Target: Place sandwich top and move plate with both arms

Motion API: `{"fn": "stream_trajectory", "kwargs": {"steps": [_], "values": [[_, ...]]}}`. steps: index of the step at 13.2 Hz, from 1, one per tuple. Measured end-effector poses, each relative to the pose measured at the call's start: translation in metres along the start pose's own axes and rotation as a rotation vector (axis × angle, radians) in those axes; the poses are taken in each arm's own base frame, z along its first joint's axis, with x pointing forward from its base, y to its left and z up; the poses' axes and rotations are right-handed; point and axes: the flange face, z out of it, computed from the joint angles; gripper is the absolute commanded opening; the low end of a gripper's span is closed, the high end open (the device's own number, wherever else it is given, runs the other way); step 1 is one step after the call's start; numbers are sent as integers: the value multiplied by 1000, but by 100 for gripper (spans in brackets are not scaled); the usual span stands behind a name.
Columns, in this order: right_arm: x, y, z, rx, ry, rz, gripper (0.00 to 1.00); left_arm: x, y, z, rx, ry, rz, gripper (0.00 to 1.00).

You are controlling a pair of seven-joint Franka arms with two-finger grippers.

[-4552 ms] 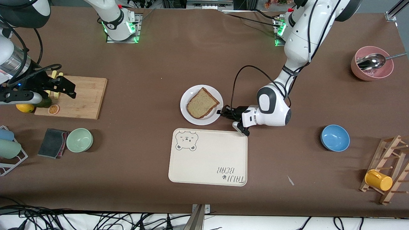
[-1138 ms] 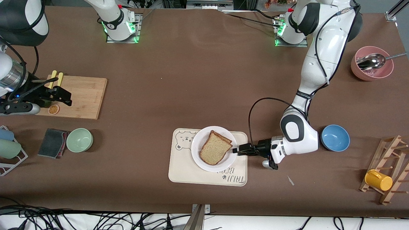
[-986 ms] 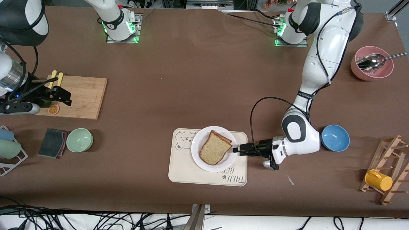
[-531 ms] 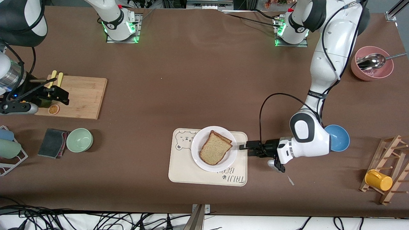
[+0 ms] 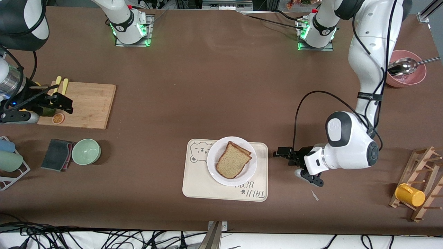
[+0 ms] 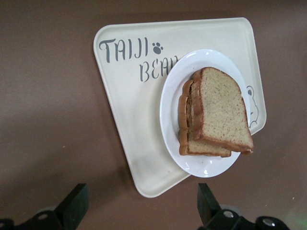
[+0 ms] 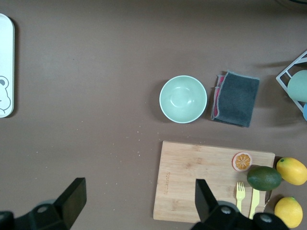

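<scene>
Sandwich top: a plain brown bread slice. It lies on top of another slice on the plate.
Plate: round and white. It sits on the cream tray, partly over the bear drawing.
Tray: lies flat on the brown tabletop, close to the front camera.
Left end effector: low over the bare tabletop, just beside the tray's edge toward the left arm's end. Its fingers stand wide apart and hold nothing. It does not touch the plate.
Right end effector: up over the wooden cutting board at the right arm's end. Its fingers are wide apart and it holds nothing. This arm waits.
On the board: an orange slice, an avocado and a small yellow fork and knife.
Green bowl: on the tabletop, nearer the front camera than the board, just beside a dark cloth.
Pink bowl: at the left arm's end, with a metal spoon in it.
</scene>
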Motion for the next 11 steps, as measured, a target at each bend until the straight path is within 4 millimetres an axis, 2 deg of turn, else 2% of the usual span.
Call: {"fn": "stream_trajectory", "kwargs": {"steps": [2, 6, 9, 11], "values": [[0, -1, 0, 0, -1, -1, 100, -3, 13, -31, 112, -38, 14, 100], [0, 0, 0, 0, -1, -1, 100, -18, 45, -118, 287, -74, 43, 100], [0, 2, 0, 0, -2, 3, 100, -41, 68, -179, 402, -106, -7, 100], [0, 2, 0, 0, -2, 3, 100, -62, 94, -212, 454, -149, -48, 100]]}}
